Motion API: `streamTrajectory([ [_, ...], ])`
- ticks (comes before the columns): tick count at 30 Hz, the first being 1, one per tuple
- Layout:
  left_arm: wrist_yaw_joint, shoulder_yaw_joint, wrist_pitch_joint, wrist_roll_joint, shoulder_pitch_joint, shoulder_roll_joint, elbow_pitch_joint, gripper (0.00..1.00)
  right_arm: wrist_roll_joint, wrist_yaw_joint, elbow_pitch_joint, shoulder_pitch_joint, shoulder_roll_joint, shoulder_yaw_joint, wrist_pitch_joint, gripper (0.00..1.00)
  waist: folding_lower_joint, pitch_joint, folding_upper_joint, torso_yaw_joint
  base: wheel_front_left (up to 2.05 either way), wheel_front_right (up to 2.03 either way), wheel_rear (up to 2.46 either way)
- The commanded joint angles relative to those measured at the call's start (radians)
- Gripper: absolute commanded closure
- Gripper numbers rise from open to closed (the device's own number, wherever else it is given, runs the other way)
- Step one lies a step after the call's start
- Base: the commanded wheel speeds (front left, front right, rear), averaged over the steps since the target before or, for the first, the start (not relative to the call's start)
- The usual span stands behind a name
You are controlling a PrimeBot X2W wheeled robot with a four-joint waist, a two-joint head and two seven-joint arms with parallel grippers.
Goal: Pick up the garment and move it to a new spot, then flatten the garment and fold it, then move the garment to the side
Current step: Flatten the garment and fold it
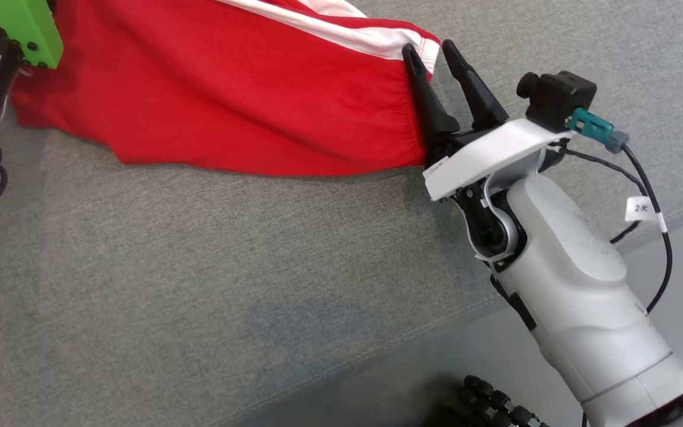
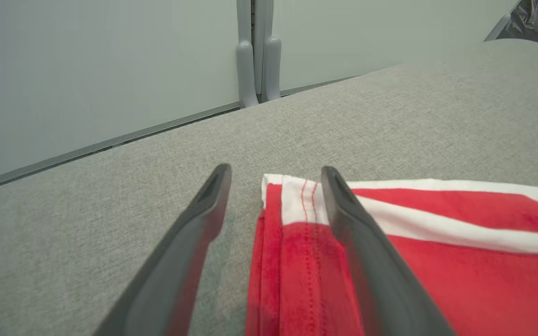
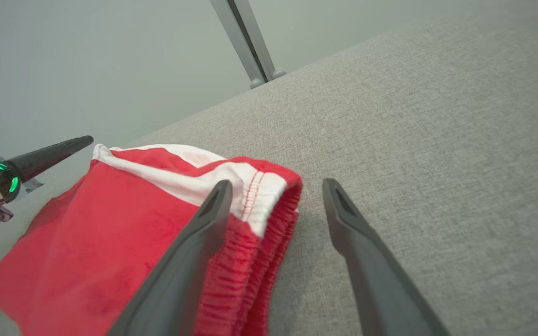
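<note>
Right tool [image 1: 430, 48] released, straddling elastic end of red garment [image 1: 229, 89], left tool [image 2: 274, 171] released, straddling opposite hem

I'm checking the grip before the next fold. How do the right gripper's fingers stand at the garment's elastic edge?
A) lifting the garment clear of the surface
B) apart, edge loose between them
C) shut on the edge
B: the right gripper has its fingers apart, and the garment lies slack on the grey surface.
</note>
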Motion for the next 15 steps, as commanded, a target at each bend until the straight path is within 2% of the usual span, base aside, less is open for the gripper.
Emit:
streamTrajectory([
  [1, 0.007, 0.003, -0.044, 0.014, -0.024, -0.003, 0.01, 0.0, -0.022, 0.0, -0.019, 0.027, -0.006, -0.013, -0.003, 0.0, -0.0001, -0.007, 0.0, 0.013, 0.0, 0.0, 0.0],
  [9, 0.065, 0.018, -0.268, 0.049, 0.043, -0.006, -0.001, 0.0, -0.157, 0.0, -0.142, 0.142, -0.016, -0.118, -0.003, 0.0, -0.0001, -0.051, 0.0, 0.062, 0.0, 0.0, 0.0],
  [12, 0.088, 0.037, -0.328, 0.04, 0.094, -0.005, -0.048, 0.0, -0.213, 0.0, -0.196, 0.196, -0.015, -0.17, -0.003, 0.0, -0.0001, -0.076, 0.0, 0.09, 0.0, 0.0, 0.0],
  [15, 0.13, 0.074, -0.352, 0.041, 0.172, 0.004, -0.136, 0.0, -0.273, 0.0, -0.257, 0.246, -0.014, -0.219, -0.003, 0.0, -0.0001, -0.102, 0.0, 0.122, 0.0, 0.0, 0.0],
])
